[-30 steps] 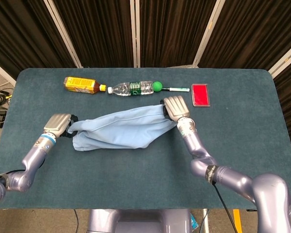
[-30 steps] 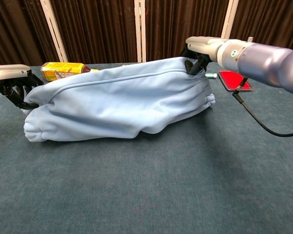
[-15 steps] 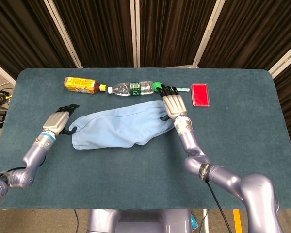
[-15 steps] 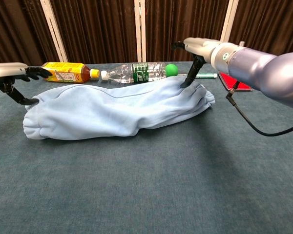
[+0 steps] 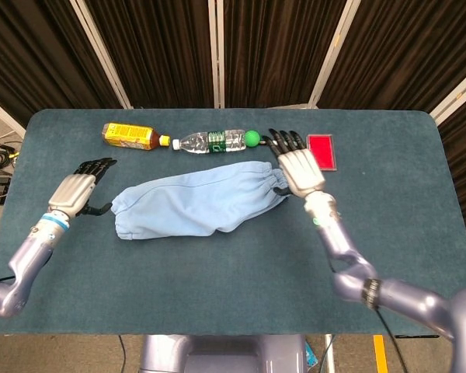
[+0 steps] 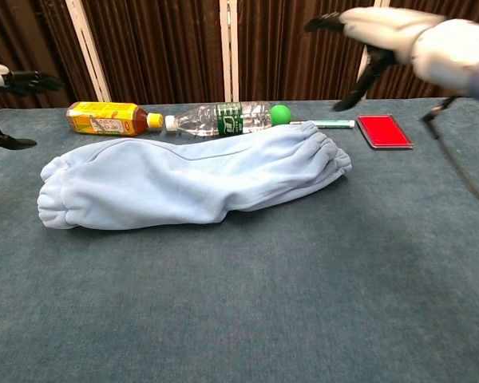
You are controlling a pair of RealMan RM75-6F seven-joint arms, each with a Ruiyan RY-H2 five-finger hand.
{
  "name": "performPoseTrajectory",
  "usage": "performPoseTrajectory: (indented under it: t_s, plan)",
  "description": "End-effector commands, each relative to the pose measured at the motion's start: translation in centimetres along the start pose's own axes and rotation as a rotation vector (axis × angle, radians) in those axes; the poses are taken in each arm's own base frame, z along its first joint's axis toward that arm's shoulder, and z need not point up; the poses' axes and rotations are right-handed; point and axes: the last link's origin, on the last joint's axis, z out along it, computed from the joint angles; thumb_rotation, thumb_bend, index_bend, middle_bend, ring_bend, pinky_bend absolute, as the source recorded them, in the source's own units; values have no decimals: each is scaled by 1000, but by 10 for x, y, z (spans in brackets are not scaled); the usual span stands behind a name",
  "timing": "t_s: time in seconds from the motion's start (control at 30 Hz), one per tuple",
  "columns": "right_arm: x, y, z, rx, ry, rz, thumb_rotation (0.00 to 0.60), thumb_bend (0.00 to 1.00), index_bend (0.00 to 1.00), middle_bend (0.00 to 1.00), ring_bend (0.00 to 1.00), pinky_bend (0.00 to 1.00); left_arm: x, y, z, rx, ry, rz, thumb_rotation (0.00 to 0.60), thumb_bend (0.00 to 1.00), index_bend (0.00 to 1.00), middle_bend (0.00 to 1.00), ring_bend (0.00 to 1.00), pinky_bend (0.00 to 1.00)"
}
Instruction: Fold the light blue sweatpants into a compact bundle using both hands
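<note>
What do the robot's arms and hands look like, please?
Both arms are glossy silver-lilac metal. The left hand and right hand have pale grey backs and black fingers. The left wrist has a light blue band; a thin black cable hangs from the right arm.

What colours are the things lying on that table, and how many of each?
Light blue: 1, the sweatpants
Yellow: 1, a bottle
Clear: 1, a bottle
Green: 1, a ball
White: 1, a pen
Red: 1, a flat case
Total: 6
</note>
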Motion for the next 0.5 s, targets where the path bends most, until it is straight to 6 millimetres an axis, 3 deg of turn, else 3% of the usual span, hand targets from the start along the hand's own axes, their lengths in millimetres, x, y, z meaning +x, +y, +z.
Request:
performPoseTrajectory:
  t_s: [0.03, 0.27, 0.5]
  plan:
    - [17, 44, -66, 0, 34, -29, 600, 0, 0, 0, 0, 0, 6, -12, -41, -104, 17, 64, 600, 304, 0, 0, 0, 0]
    - [25, 76, -140, -55, 44, 31, 600, 0, 0, 0, 0, 0, -11, -26, -57, -194, 7, 147, 600, 300, 0, 0, 0, 0]
    - [24, 93, -191, -139, 55, 91, 600, 0, 0, 0, 0, 0, -32, -31, -59, -246, -48, 251, 600, 300, 0, 0, 0, 0]
